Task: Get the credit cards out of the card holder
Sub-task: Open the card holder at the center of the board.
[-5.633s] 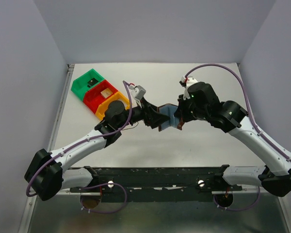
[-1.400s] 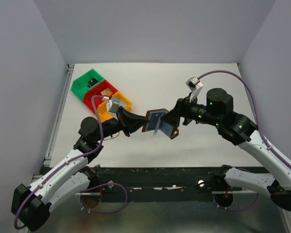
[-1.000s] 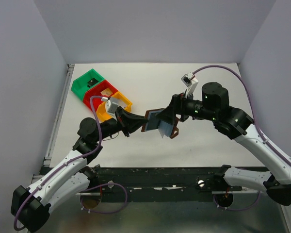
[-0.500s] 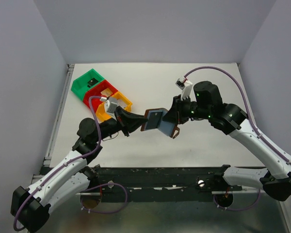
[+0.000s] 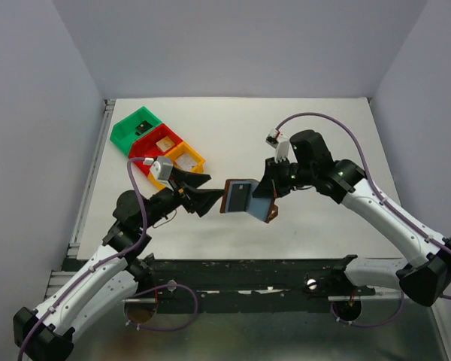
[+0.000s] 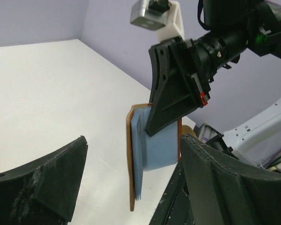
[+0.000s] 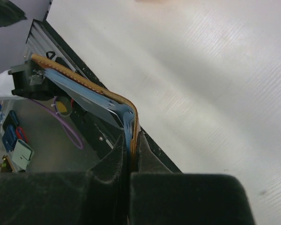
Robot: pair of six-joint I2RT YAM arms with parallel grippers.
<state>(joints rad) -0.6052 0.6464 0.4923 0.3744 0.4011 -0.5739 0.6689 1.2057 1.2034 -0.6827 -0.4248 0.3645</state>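
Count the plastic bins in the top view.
3, joined in a diagonal row at the left: green bin farthest back, red bin in the middle, yellow bin at the near end, partly covered. No others visible.

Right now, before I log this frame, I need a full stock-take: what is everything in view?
card holder: one, brown with grey-blue inside, held open near the table's middle.
credit cards: none lying out on the table; the number inside cannot be told.
bins: three, joined in a row at far left: green bin, red bin, yellow bin.
table: one, white.
cables: two, purple, one along each arm.
left gripper: black, open, just left of the card holder.
right gripper: black, shut on the card holder's right half.
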